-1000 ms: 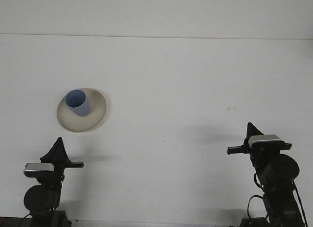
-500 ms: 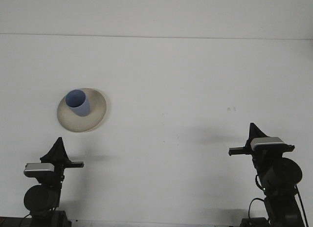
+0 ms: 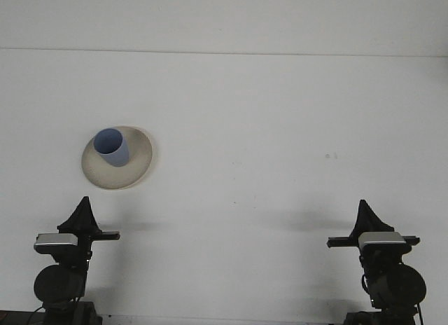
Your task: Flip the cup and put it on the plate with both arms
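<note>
A blue cup (image 3: 112, 147) stands upright, mouth up, on a cream plate (image 3: 136, 164) at the left of the white table. My left gripper (image 3: 83, 209) is low at the near left edge, well below the plate and apart from it. At the near right edge my right gripper (image 3: 366, 211) sits just as low, far from the cup. Each gripper shows as a dark pointed shape with nothing held.
The white table (image 3: 266, 129) stretches back to a white wall (image 3: 224, 17). Both arm bases and their wrist cameras fill the bottom corners.
My right arm has drawn back and down toward the near edge. The left arm, the cup and the plate have not moved.
</note>
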